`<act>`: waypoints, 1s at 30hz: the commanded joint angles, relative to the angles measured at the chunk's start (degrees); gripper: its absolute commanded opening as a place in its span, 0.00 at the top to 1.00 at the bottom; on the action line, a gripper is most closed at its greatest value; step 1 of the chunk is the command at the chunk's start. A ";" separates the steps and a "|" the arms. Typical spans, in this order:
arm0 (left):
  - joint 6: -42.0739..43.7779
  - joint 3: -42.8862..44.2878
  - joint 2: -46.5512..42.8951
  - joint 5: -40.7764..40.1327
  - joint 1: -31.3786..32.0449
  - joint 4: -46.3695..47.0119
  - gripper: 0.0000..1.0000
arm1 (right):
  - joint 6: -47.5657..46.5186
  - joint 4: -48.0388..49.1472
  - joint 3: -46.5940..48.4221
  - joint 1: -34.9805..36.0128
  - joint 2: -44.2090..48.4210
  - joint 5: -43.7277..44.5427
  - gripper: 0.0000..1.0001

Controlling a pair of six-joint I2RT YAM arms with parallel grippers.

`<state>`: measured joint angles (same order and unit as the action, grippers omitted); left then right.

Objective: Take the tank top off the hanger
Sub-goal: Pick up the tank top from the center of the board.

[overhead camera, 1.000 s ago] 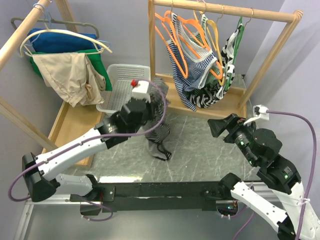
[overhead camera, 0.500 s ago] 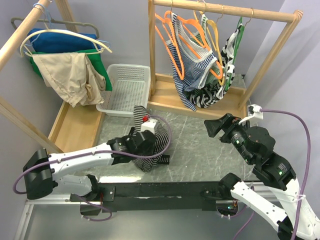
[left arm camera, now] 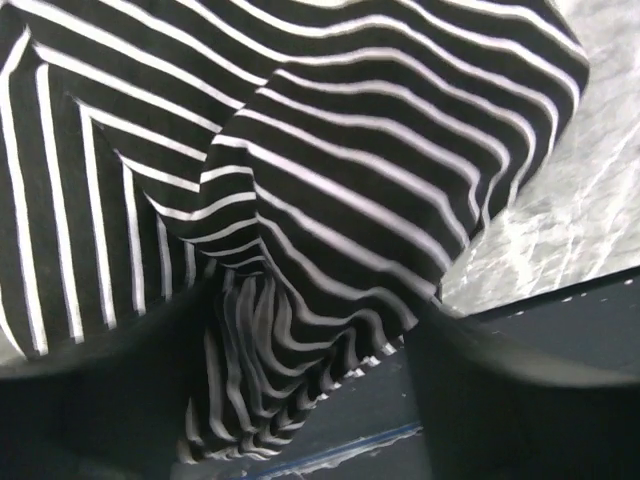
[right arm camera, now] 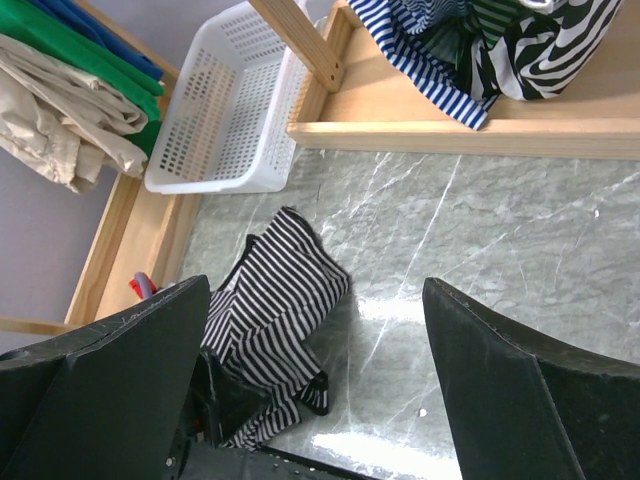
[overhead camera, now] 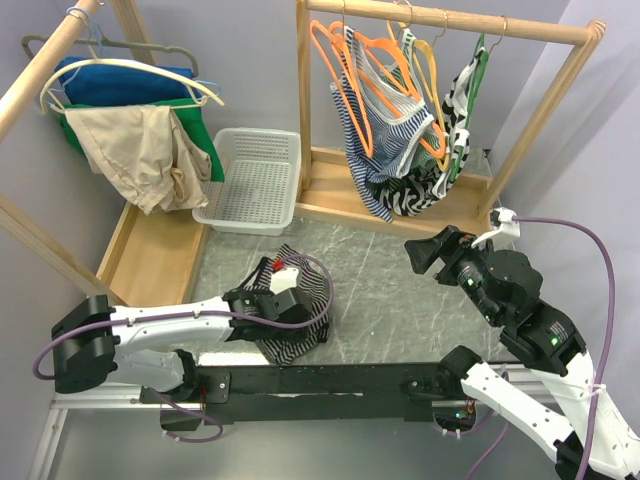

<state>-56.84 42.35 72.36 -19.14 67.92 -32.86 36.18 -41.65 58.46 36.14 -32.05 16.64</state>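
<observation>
Nearest, at the front of the grey marbled table [overhead camera: 400, 290], just ahead of the arm bases: the tank top [overhead camera: 295, 318], off any hanger, crumpled in a low heap. Writing or label on it, if any, too small to make out. Black cloth with thin white stripes, these running at different angles across the folds, bunched tighter toward the near side. Lying under the left gripper [left arm camera: 310, 420], fingers [left arm camera: 90, 400] seen only as two dark blurs spread apart, fabric sagging loosely between them, not pinched.

To the right, well apart from the heap, the right gripper [right arm camera: 315, 330] held above bare marble, jaws spread wide, nothing between.

Farther back on the left, a white perforated basket [overhead camera: 255, 175] beside a wooden base board.

Beyond, on the far wooden rack [overhead camera: 450, 20], orange hangers [overhead camera: 345, 60] carrying striped garments [overhead camera: 385, 150], blue-white and black-white. On the left rack [overhead camera: 30, 90], blue, green and beige clothes [overhead camera: 130, 140].
</observation>
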 commanded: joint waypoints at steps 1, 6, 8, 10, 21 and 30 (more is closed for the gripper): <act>-4.51 2.47 -3.62 -3.88 0.63 -6.07 0.06 | 0.03 0.96 0.17 0.16 -0.12 0.41 0.05; -6.18 4.76 -5.91 -8.37 0.55 -11.08 0.04 | 0.20 1.31 -0.36 0.24 0.06 -0.30 0.05; -7.40 4.06 -5.74 -9.78 0.02 -11.52 0.04 | 0.29 1.31 -0.54 0.16 0.06 -0.56 0.05; -8.46 3.53 -5.47 -10.04 -1.03 -12.05 0.04 | 0.20 1.48 -0.63 0.16 0.15 -0.65 0.05; -10.22 -4.11 -0.47 -4.24 -8.94 -1.33 0.04 | -0.24 1.48 -0.19 0.16 -0.29 -1.44 0.05; -10.31 -7.45 9.37 0.50 -9.12 7.72 0.04 | -0.32 1.66 -0.54 0.16 -0.55 -1.70 0.05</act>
<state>-65.63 38.26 76.88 -23.49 59.05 -32.10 36.16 -41.60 57.80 36.14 -32.05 15.25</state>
